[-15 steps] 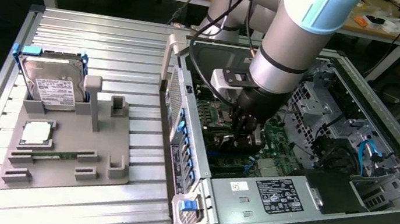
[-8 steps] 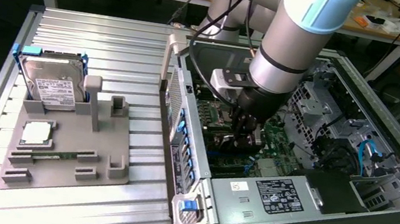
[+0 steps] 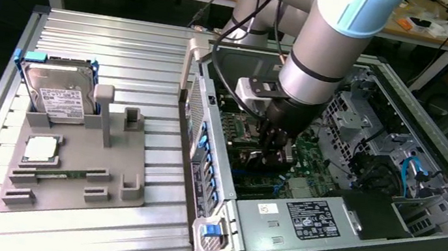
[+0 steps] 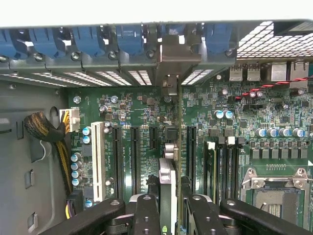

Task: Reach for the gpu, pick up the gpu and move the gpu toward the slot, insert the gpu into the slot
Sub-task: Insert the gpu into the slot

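Arm reaches down into the open computer case (image 3: 422, 213), gripper (image 3: 275, 151) low over the motherboard (image 4: 274, 122). Jaws clamped on the gpu (image 4: 172, 147): in the wrist view the card sits edge-on between the two black fingers (image 4: 146, 215), running straight out from the jaws toward the case's rear wall, its silver end bracket (image 4: 170, 63) standing up against the blue slot latches (image 4: 129, 39) at the far end. The gpu's lower edge sits in line with a long black expansion slot (image 4: 190, 147) on the motherboard; cannot tell if it is fully seated. More black slots and a white slot (image 4: 98, 161) lie just beside the jaws on one side, memory slots and the CPU socket (image 4: 276, 196) on the other. Yellow-black cable bundle (image 4: 49, 137) sits well off from the jaws near the case wall. Outside the case, on the ribbed metal table (image 3: 105, 36), well apart from the jaws, a grey fixture tray (image 3: 111, 175) holds a silver hard drive (image 3: 59, 99), a small square chip (image 3: 42, 149) and a narrow green memory stick (image 3: 59, 174).
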